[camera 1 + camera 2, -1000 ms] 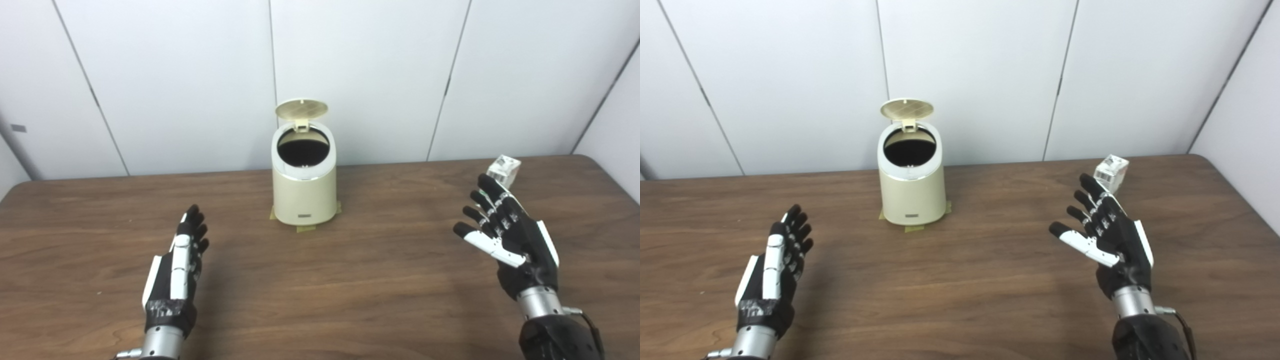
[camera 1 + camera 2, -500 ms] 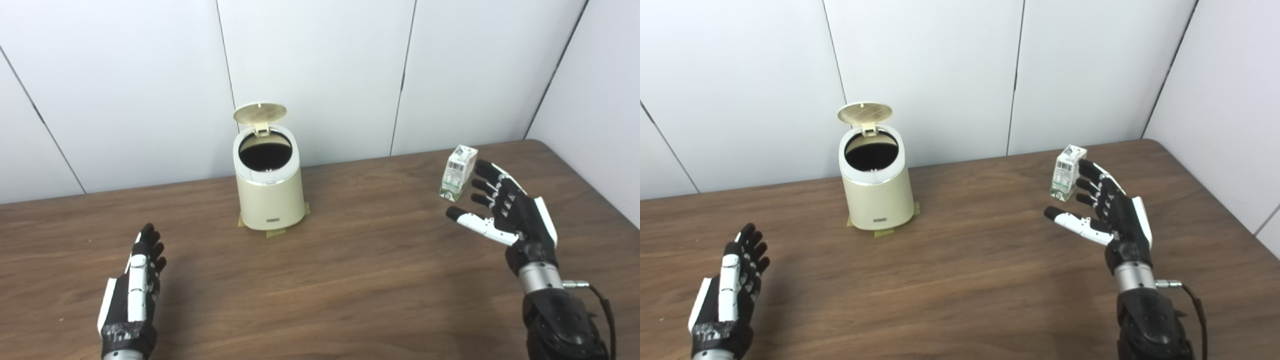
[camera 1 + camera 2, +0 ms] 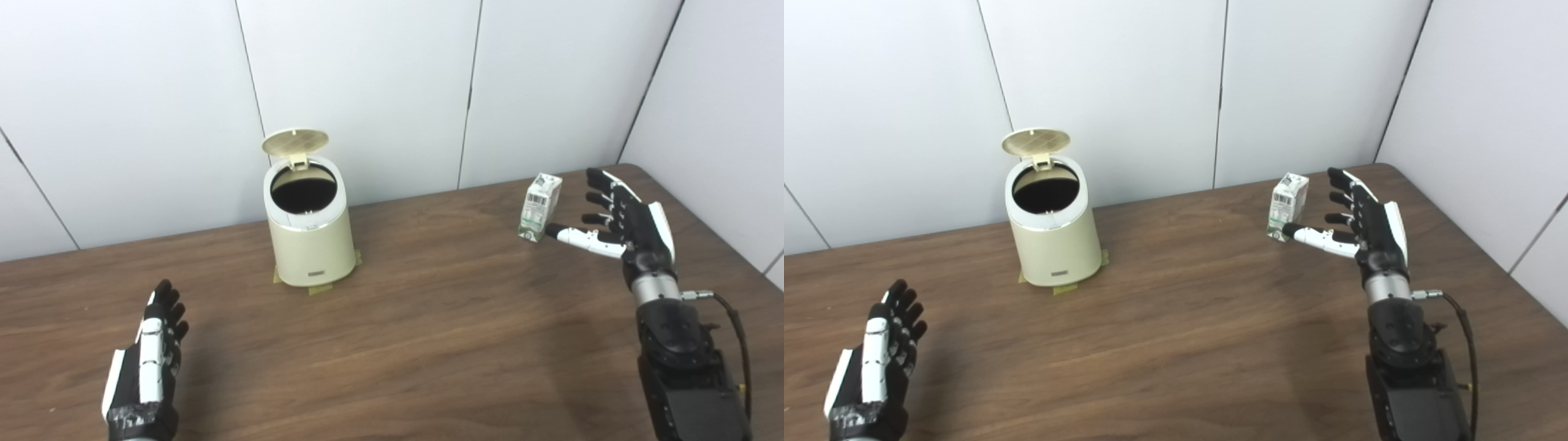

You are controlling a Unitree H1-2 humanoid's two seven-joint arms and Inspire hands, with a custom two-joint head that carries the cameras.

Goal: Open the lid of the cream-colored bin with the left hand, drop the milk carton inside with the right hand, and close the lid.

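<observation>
The milk carton (image 3: 540,199) is stood upright on the far right part of the wooden table (image 3: 429,318), well apart from the cream-colored bin (image 3: 309,233). A barcode and some small black print can be made out on its white side, with a green band along the bottom — none of the writing can actually be read, too small. A little dark label plate is seen low on the bin's front, also unreadable.

The lid (image 3: 294,141) is flipped up at the back, so the dark inside is left exposed. Bits of yellowish tape (image 3: 320,288) are stuck on the table at the bin's base.

The right hand (image 3: 618,217) is held just beside the carton with fingers spread wide, nothing gripped; the thumb tip is placed right by the carton's lower corner, though contact can't be confirmed. The left hand (image 3: 147,367) is held flat and edge-on at the near left, fingers straight and holding nothing.

Between the 2 views not much differs — in the right eye view more of the side wall (image 3: 1488,122) is shown.
</observation>
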